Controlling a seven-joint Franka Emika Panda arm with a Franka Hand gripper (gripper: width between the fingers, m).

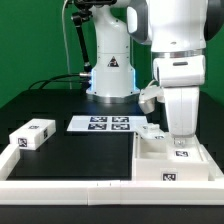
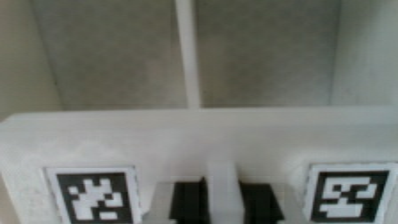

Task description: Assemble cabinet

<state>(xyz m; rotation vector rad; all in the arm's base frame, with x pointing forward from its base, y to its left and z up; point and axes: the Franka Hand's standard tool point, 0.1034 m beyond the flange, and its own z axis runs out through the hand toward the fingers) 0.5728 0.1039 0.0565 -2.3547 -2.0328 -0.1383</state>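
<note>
On the right of the black surface (image 1: 80, 160), the white arm (image 1: 175, 60) reaches straight down into the cabinet (image 1: 170, 165), an open boxy body of smooth matte white plastic bearing square black-and-white tags. The dark fingers (image 2: 189, 202) stand close together either side of a thin pale ridge, probably to shift the body. They clamp it. A small tagged block (image 1: 32, 135) waits at left.

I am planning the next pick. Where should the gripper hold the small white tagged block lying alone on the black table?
Probably from above, closing across the short width of the small white plastic block, on its long sides: it lies flat, apart from other things.
</note>
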